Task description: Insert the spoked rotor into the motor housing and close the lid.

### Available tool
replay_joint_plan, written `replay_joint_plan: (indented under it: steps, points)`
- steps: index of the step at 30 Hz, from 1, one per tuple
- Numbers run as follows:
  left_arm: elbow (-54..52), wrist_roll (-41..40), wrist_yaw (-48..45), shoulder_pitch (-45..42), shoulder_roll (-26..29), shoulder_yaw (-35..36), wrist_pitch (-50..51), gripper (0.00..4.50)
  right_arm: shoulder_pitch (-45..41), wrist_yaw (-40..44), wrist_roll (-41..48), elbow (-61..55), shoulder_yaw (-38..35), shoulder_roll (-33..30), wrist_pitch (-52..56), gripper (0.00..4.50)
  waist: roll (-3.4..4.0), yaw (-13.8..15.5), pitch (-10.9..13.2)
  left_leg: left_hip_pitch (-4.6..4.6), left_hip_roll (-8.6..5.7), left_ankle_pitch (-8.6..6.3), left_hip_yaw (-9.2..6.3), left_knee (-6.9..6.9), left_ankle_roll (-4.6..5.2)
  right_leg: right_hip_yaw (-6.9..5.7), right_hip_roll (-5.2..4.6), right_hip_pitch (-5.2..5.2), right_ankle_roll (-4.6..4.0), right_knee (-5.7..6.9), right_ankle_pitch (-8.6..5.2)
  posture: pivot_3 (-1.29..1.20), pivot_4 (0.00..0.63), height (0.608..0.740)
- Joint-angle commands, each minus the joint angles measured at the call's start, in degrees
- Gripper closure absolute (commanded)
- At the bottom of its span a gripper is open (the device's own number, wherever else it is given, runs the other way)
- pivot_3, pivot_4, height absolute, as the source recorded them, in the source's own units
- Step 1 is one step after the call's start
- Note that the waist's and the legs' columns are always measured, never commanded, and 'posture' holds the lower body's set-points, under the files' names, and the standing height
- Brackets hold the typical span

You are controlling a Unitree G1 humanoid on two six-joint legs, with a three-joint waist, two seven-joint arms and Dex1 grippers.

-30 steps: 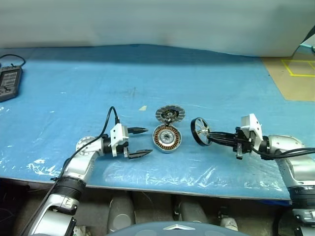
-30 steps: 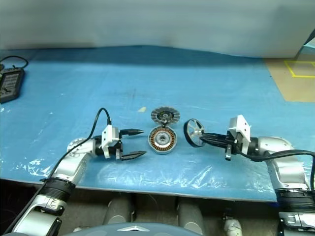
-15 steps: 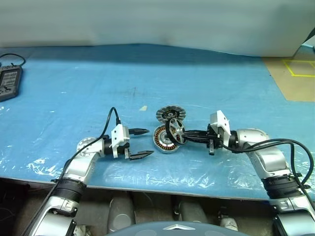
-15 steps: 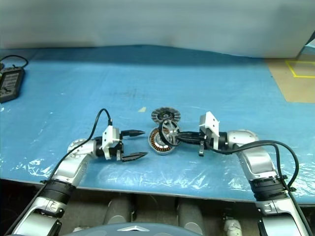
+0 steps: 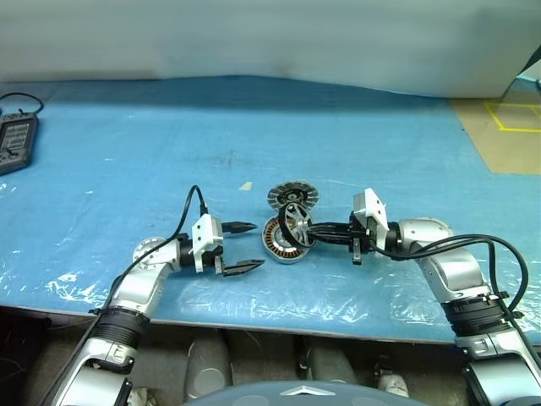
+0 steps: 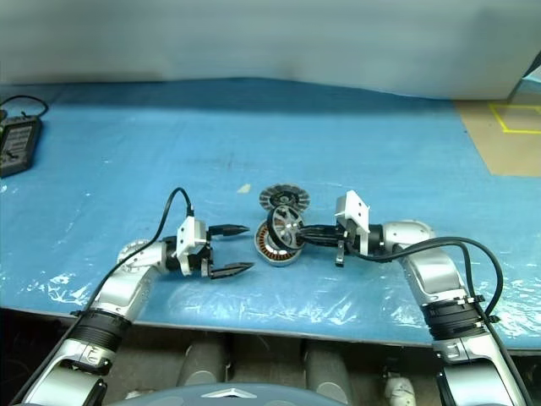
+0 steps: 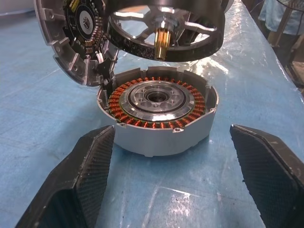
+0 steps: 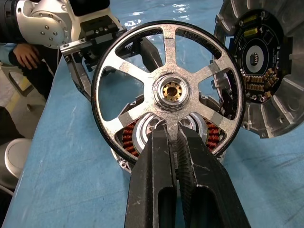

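- A dark device (image 5: 17, 142) with a cable lies at the far left edge of the table (image 5: 127, 135), well apart from everything else.
- The table is covered in blue sheeting, with a clear plastic film over its near part.
- The left end effector (image 5: 247, 246) sits low over the table near its near edge, pointing right toward the housing; its two black fingers (image 7: 85, 175) stand wide apart and hold nothing.
- The housing (image 7: 159, 111) rests flat on the table just right of the left end effector's tips, open side up, its ring of copper windings and dark centre exposed.
- The lid (image 5: 292, 197) lies just beyond the housing, on its far side, leaning against the housing's far rim with its ribbed face showing.
- The rotor (image 8: 168, 90) hangs tilted above the housing's right part, clear of the windings, its brass-coloured hub end pointing down toward the housing in the left wrist view.
- The right end effector (image 8: 176, 142) reaches in from the right, pointing left and a little downward; its fingers are pinched nearly together on the rotor at its rim and a spoke.
- At the far right, past the blue sheeting, a brown surface (image 5: 507, 135) carries yellow tape lines.
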Motion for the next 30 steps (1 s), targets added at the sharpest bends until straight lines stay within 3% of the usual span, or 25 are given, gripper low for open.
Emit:
replay_joint_plan:
  steps: [1, 21, 24, 30]
  points:
    - [0.0, -0.6, -0.6, -0.2, 0.0, 0.6, -1.5, 0.44, -1.4, 0.3, -0.1, -0.1, 0.5, 0.5, -1.1, 4.49, 0.00, 0.0, 0.0, 0.00, 0.00, 0.00, 0.00, 0.00, 0.00, 0.00, 0.00, 0.00, 0.00, 0.00, 0.00, 0.00, 0.150, 0.740]
    - [5.9, 0.5, -1.5, -0.1, -0.6, 0.4, -7.4, 0.44, -3.8, 0.9, -1.2, 3.5, 1.2, 0.1, 0.2, 4.49, 0.00, 0.0, 0.0, 0.03, 0.01, 0.00, 0.00, 0.10, 0.00, 0.00, 0.00, 0.04, -0.01, 0.09, 0.00, 0.00, 0.150, 0.740]
    - [6.0, 0.5, -1.5, -0.3, -0.6, 0.4, -7.5, 0.44, -3.9, 0.7, -1.5, 3.4, 1.2, -0.1, 0.5, 3.77, 0.01, 0.0, 0.0, 0.04, 0.01, 0.00, 0.00, 0.12, 0.00, 0.00, 0.00, 0.04, -0.01, 0.12, 0.00, 0.00, 0.150, 0.740]
    - [5.4, 0.4, -1.3, -0.3, -0.4, 0.3, -7.0, 0.44, -2.9, 1.5, -1.1, 2.5, 0.7, -0.7, -0.4, 1.68, 0.00, 0.0, 0.0, 0.05, 0.01, 0.00, 0.00, 0.13, 0.00, 0.01, 0.00, 0.05, -0.01, 0.14, 0.00, 0.00, 0.150, 0.740]
